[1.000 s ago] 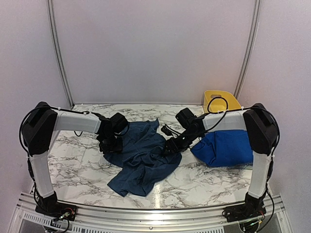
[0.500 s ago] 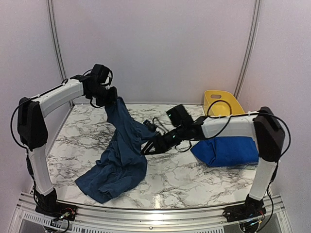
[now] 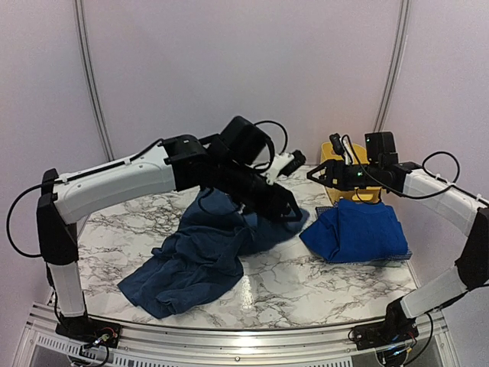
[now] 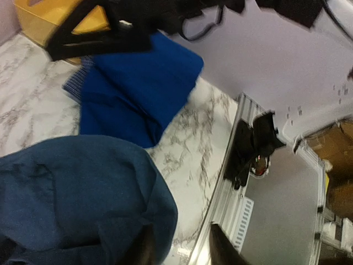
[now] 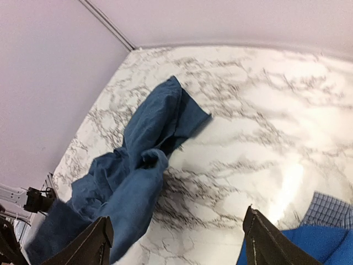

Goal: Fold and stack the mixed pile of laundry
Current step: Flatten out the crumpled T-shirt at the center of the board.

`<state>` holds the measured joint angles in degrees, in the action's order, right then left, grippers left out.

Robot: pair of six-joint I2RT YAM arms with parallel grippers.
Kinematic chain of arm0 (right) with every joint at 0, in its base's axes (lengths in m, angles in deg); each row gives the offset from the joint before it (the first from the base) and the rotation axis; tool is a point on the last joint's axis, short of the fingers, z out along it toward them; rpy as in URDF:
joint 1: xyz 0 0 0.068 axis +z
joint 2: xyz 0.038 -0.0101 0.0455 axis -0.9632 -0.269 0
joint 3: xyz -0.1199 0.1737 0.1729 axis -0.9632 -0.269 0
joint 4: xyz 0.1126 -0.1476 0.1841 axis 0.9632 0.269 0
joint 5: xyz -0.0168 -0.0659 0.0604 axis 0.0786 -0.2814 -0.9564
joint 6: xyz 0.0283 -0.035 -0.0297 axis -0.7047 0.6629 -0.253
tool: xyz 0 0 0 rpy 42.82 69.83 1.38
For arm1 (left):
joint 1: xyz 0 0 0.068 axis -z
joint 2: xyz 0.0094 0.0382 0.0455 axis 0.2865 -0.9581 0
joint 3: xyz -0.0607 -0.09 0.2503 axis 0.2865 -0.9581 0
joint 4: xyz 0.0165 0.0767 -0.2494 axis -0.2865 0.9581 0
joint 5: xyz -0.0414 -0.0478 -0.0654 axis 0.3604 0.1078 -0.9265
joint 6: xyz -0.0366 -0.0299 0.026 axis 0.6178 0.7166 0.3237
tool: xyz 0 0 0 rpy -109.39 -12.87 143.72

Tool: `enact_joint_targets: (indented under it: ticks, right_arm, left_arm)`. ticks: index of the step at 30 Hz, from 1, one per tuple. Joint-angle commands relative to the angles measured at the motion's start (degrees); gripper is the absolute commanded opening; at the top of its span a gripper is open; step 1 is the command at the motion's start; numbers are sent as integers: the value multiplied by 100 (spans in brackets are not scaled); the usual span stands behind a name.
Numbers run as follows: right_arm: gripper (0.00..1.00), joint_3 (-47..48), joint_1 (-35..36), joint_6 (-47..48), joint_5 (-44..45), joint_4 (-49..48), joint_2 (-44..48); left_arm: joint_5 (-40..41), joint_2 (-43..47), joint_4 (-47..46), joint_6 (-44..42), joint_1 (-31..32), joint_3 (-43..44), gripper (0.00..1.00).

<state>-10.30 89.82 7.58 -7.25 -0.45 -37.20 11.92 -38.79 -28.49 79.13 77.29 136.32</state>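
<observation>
The dark denim-blue garment (image 3: 199,260) lies crumpled across the middle of the marble table, its right end reaching toward the royal-blue garment (image 3: 355,229). The royal-blue garment lies folded at the right on the checked shirt (image 3: 325,208), of which only edges show. My left gripper (image 3: 289,210) hangs low over the denim's right end. In the left wrist view its jaws (image 4: 182,248) stand apart, with denim (image 4: 66,193) against one finger. My right gripper (image 3: 317,174) is raised near the tub, wide open and empty (image 5: 179,243). From there I see the denim (image 5: 138,182) and the checked shirt (image 5: 331,212) below.
A yellow plastic tub (image 3: 330,155) stands at the back right corner behind my right gripper. It also shows in the left wrist view (image 4: 44,14). The aluminium rail (image 3: 244,325) runs along the table's near edge. White walls close the back and sides.
My left arm swung from high at the back left down to the middle right, and most of the denim now lies on the table. My right gripper left the denim and rose toward the tub.
</observation>
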Motion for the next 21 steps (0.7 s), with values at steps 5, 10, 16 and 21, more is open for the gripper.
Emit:
enact_joint_targets:
  ticks: [5,10,16,21]
  right_arm:
    - [75,-217,58,495,-230,1051,-346]
    - [74,-1,743,1015,114,1610,-809]
    - [73,139,1472,1414,901,2050,-1500]
    - [71,564,1509,1330,1299,1486,-2173]
  left_arm:
    - [1328,1066,-425,476,-340,-1599,99]
    - [1613,1900,-710,1362,-1316,-3615,97]
    - [1571,2138,-615,2161,-1533,-5135,94]
    - [2186,2076,-600,2717,-1623,-5881,93]
